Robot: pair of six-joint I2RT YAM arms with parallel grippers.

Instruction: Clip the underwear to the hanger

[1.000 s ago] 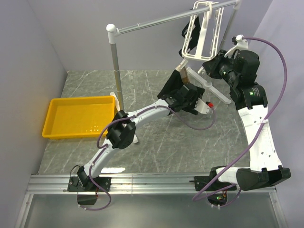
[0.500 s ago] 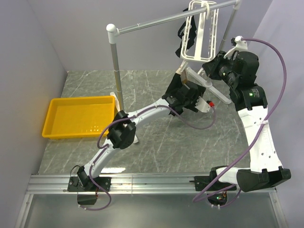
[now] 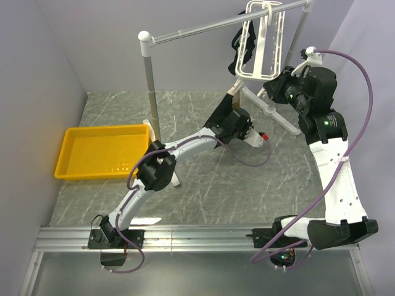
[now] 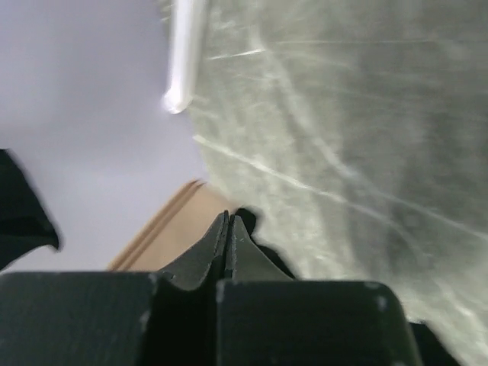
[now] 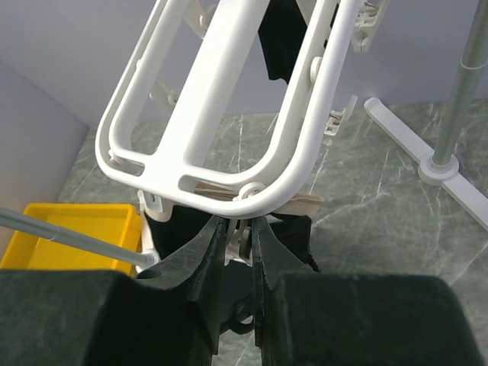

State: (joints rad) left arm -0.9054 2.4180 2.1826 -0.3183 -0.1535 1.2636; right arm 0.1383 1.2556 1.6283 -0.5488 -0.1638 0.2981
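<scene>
The white hanger (image 3: 252, 74) (image 5: 225, 76) hangs from the rail at the back right. The underwear hangs under its lower corner, the tan band (image 3: 234, 92) (image 5: 305, 203) uppermost and black cloth (image 5: 175, 229) below. My right gripper (image 3: 272, 84) (image 5: 239, 219) sits just under the frame, shut on a small white clip (image 5: 241, 242). My left gripper (image 3: 227, 113) (image 4: 227, 218) is beside the cloth with its fingers pressed together; nothing shows between them. The tan band (image 4: 171, 236) lies close behind its tips in the blurred left wrist view.
A smaller all-black garment (image 3: 238, 46) (image 5: 280, 38) hangs at the hanger's far side. The grey rail (image 3: 203, 26) rests on a post (image 3: 150, 86) with white feet (image 3: 274, 114) (image 5: 427, 149). A yellow tray (image 3: 102, 151) (image 5: 61, 236) lies at the left.
My left gripper has gone from wide open to shut and has drawn back a little from the underwear. The hanger has swung slightly. My right arm has stayed put.
</scene>
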